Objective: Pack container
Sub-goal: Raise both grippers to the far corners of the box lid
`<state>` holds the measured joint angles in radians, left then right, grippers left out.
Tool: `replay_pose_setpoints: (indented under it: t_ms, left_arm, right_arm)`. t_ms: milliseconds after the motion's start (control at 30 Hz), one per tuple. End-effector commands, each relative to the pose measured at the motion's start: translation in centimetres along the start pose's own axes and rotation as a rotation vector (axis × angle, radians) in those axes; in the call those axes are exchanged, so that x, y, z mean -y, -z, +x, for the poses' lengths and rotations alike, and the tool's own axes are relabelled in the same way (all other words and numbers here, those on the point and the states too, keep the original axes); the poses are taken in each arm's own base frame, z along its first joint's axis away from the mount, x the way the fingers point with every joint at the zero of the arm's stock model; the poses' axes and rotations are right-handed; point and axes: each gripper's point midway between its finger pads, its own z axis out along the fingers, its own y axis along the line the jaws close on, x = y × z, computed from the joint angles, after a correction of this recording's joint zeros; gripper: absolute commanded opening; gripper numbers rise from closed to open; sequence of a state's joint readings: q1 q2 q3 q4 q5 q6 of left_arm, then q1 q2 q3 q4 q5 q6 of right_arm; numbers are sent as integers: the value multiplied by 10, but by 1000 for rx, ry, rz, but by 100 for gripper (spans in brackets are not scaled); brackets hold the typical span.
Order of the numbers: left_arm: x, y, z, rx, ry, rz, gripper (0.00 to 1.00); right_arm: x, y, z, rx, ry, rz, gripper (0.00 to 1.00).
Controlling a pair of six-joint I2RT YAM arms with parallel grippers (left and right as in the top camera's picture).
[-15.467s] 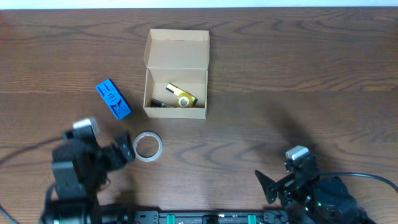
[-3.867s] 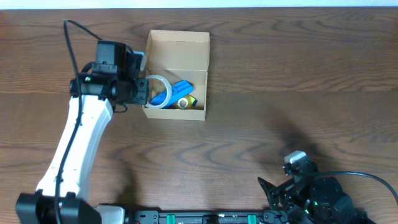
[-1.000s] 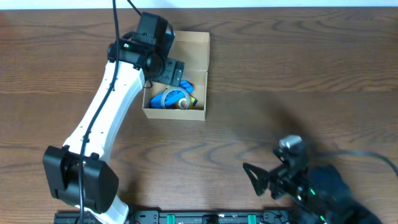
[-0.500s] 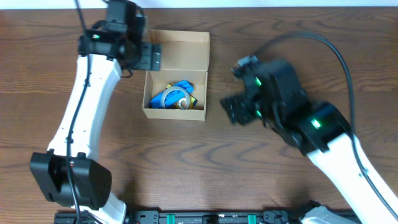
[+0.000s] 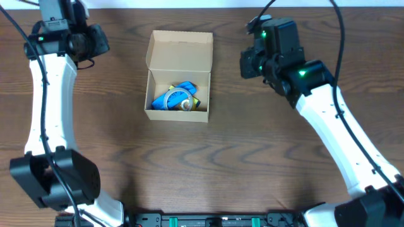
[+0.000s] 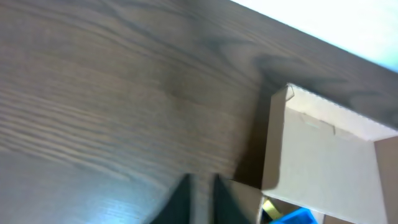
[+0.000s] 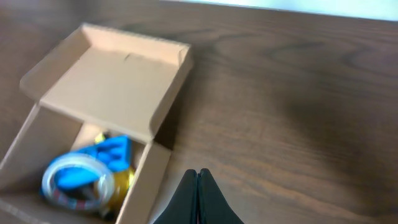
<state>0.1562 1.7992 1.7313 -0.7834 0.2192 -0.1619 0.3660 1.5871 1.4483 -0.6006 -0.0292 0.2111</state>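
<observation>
A: Overhead first. What has changed?

B: Half a second back the left gripper (image 5: 95, 40) was at the left edge of the lid (image 5: 180, 50). It has swung away, so the container (image 5: 177, 115) now sits well off to its right. The right gripper (image 5: 248, 63) has come up the table (image 5: 265, 164) and has the lid just to its left, not touching.

A: And the contents?

B: Fifteen seconds ago the tape (image 5: 168, 99) and blue box (image 5: 187, 88) lay outside on the wood. Both are inside now, next to the yellow items (image 5: 188, 104). I'd judge the filling done, with only the open lid left to fold down.

A: Count?

B: One container, one tape, one blue box, two yellow items, two grippers.

A: Left wrist?

B: The left gripper (image 6: 202, 199) has its fingers a crack apart with nothing between them. The container (image 6: 323, 162) is ahead and to the right, apart from them. One blue box corner (image 6: 292, 216) and a sliver of a yellow item (image 6: 268, 208) show.

A: Right wrist?

B: The right gripper (image 7: 199, 199) has its tips pressed together and is empty. The container (image 7: 138, 180) is ahead and to the left, near but not touching, with the lid (image 7: 109, 87) leaning back. Inside I see one tape (image 7: 78, 177) lying partly over the blue box (image 7: 112, 149), with the yellow items (image 7: 124, 177) beside them.
</observation>
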Motion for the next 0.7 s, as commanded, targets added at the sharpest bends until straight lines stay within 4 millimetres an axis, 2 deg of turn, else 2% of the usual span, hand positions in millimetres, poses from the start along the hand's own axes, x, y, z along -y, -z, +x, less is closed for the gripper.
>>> replay_pose_setpoints:
  t_ms: [0,100,167,267,433,667]
  left_arm:
    - [2,-35,9,-74,61,53,5]
    - [1,-62,18,-119,74,71,5]
    - [-1,-78,24,-144,91,80,5]
    - [-2,-100,31,-175,111,99,6]
    - [-2,-124,41,-211,141,122,5]
    - [4,-142,42,-213,173,178,5]
  right_arm:
    - [5,7,-26,95,-63,34,1]
    - [17,5,-38,154,-130,96,1]
    - [25,-3,-37,156,-174,131,1]
    - [32,-26,-26,112,-182,147,1]
    - [38,-70,-2,16,-216,109,1]
    - [32,-123,21,-62,-268,-45,1]
